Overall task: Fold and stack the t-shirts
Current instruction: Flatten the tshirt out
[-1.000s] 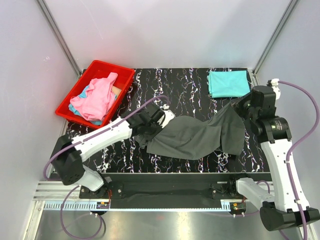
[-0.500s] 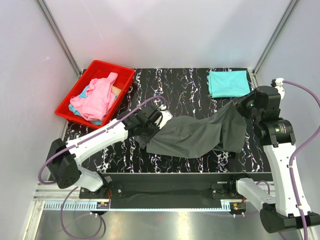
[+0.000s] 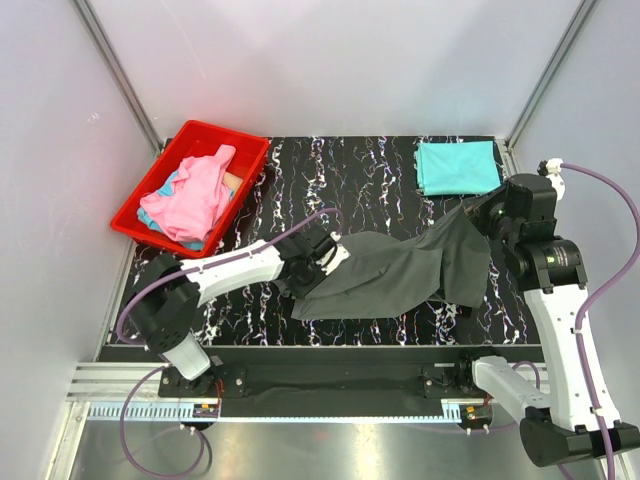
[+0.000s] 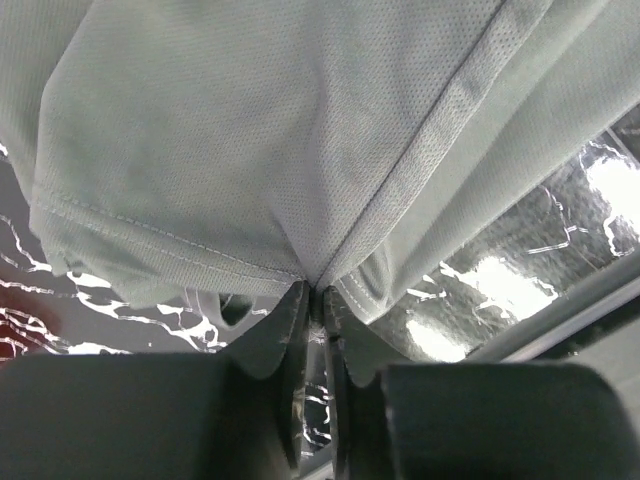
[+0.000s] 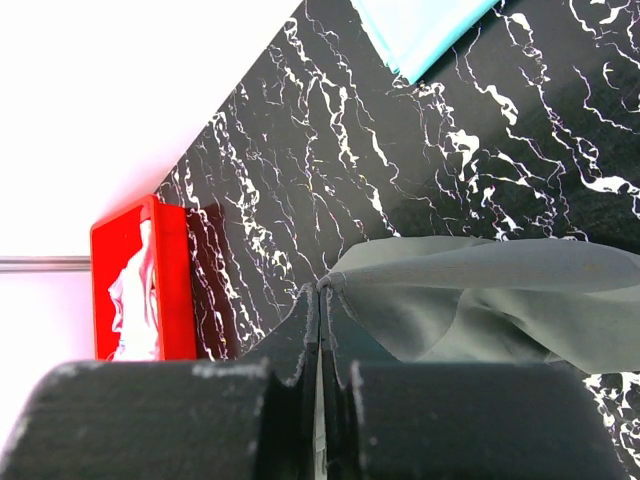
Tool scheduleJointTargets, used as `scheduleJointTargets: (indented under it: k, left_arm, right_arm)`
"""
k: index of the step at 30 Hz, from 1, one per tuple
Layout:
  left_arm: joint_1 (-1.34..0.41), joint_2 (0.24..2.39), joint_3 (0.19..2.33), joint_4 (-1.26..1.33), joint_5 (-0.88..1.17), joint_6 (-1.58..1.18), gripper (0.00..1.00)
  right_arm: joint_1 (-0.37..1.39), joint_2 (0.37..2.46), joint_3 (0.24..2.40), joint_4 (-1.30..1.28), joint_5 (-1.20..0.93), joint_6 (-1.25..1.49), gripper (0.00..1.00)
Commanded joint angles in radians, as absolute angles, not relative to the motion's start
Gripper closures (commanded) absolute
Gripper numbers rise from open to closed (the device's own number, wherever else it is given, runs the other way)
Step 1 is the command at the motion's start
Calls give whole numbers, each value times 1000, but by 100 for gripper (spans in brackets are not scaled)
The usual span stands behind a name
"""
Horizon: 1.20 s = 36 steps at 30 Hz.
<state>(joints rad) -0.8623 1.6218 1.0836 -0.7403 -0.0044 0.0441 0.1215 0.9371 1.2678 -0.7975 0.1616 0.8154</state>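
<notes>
A dark charcoal grey t-shirt (image 3: 400,270) hangs stretched between both grippers over the middle of the black marbled table (image 3: 350,170). My left gripper (image 3: 318,262) is shut on its left edge; the hem fills the left wrist view (image 4: 300,150). My right gripper (image 3: 478,212) is shut on its right corner, seen in the right wrist view (image 5: 450,300). A folded teal t-shirt (image 3: 457,166) lies flat at the back right, and its corner shows in the right wrist view (image 5: 420,30). Pink (image 3: 197,190) and light blue (image 3: 160,215) t-shirts are heaped in the bin.
A red plastic bin (image 3: 245,150) stands at the back left corner of the table, also in the right wrist view (image 5: 165,280). Grey walls close in the back and both sides. A metal rail (image 3: 330,410) runs along the near edge.
My left gripper has moved down and slightly nearer with the grey shirt's edge, bunching the cloth. My right gripper has hardly moved.
</notes>
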Motion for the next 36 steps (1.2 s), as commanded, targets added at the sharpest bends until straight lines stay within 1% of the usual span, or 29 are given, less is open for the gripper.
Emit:
scheduleJointTargets:
  k: [1, 3, 4, 8, 12, 17, 20, 24, 27, 28, 29, 33, 34, 36]
  left_arm:
    - [-867, 1635, 1086, -698, 3, 54, 79]
    - [-865, 1632, 1080, -701, 2, 58, 76]
    - [-865, 1622, 1077, -701, 2, 58, 73]
    - [-867, 1602, 1068, -709, -25, 60, 66]
    - [-867, 1586, 1045, -704, -32, 63, 61]
    - [-867, 1566, 1000, -684, -63, 66, 58]
    - [-867, 1565, 994, -664, -64, 75, 58]
    - [-867, 1583, 1000, -666, -69, 81, 63]
    - [-867, 1580, 1003, -663, -84, 83, 86]
    - [-867, 1568, 1005, -663, -103, 80, 96]
    - [-867, 1560, 1012, -666, -112, 75, 100]
    - [-873, 1504, 1130, -800, -190, 46, 100]
    - [-874, 1491, 1210, -828, -227, 31, 100]
    - [-877, 1461, 1300, -914, -265, 3, 100]
  right_arm:
    - [117, 928, 1269, -753, 152, 807, 100]
    - [118, 928, 1270, -750, 149, 807, 100]
    - [117, 927, 1270, -749, 149, 808, 100]
    - [117, 928, 1266, -744, 140, 811, 100]
    - [117, 928, 1259, -741, 133, 816, 100]
    - [117, 925, 1259, -742, 138, 813, 100]
    - [117, 925, 1255, -741, 138, 813, 100]
    - [115, 925, 1253, -741, 137, 815, 100]
    - [117, 922, 1252, -742, 143, 810, 100]
    - [117, 922, 1252, -742, 144, 808, 100]
    - [117, 923, 1252, -741, 146, 805, 100]
    - [115, 946, 1293, -759, 181, 784, 100]
    - [115, 959, 1336, -762, 201, 782, 100]
    - [117, 969, 1386, -761, 219, 782, 100]
